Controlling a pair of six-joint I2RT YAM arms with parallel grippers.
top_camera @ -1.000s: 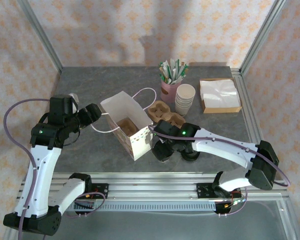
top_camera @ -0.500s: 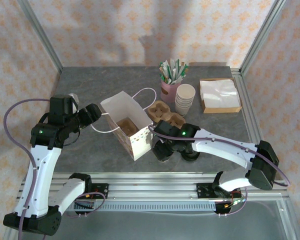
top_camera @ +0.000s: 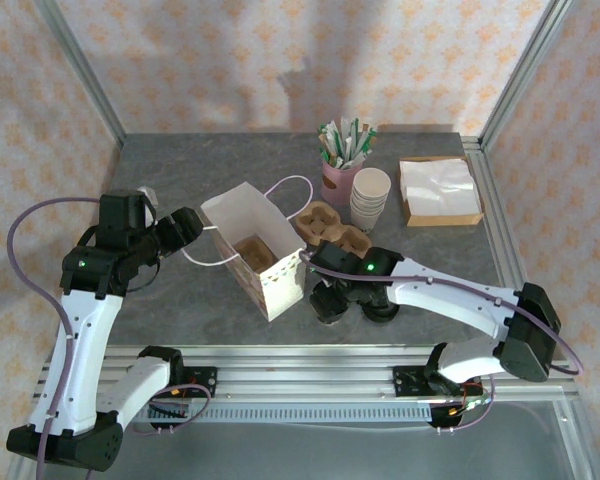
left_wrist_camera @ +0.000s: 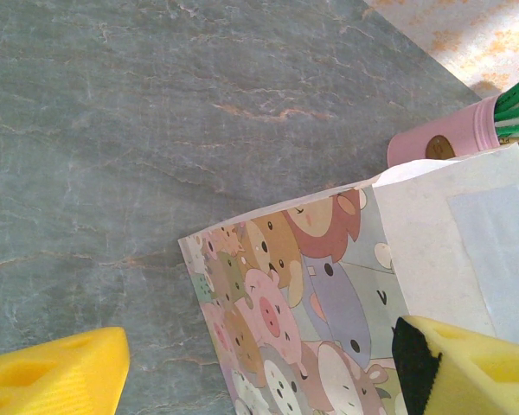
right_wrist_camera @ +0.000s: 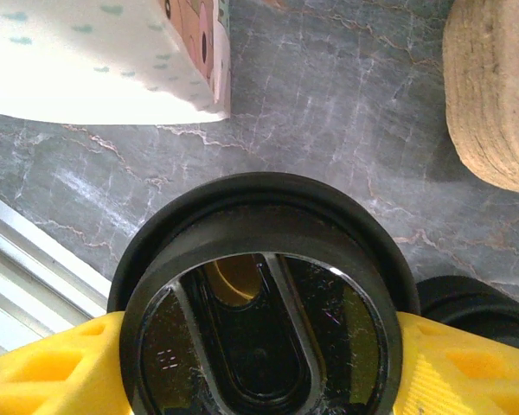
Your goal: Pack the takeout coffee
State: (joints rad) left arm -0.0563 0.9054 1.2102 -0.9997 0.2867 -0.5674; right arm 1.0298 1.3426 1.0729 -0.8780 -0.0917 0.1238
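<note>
The lidded coffee cup [right_wrist_camera: 258,328] is located on the table [right_wrist_camera: 329,112], just beside the near right corner of the paper bag [top_camera: 270,285]. The right gripper [top_camera: 330,300] is placed over the cup, one finger at each side; whether it is clamped cannot be told. The left gripper [left_wrist_camera: 259,372] is released, its fingers spread at the bag's left side.

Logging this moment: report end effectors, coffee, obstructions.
Left end effector open beside bag. Right end effector straddling coffee at its lid, grip unconfirmed. Spare lids right beside coffee.
</note>
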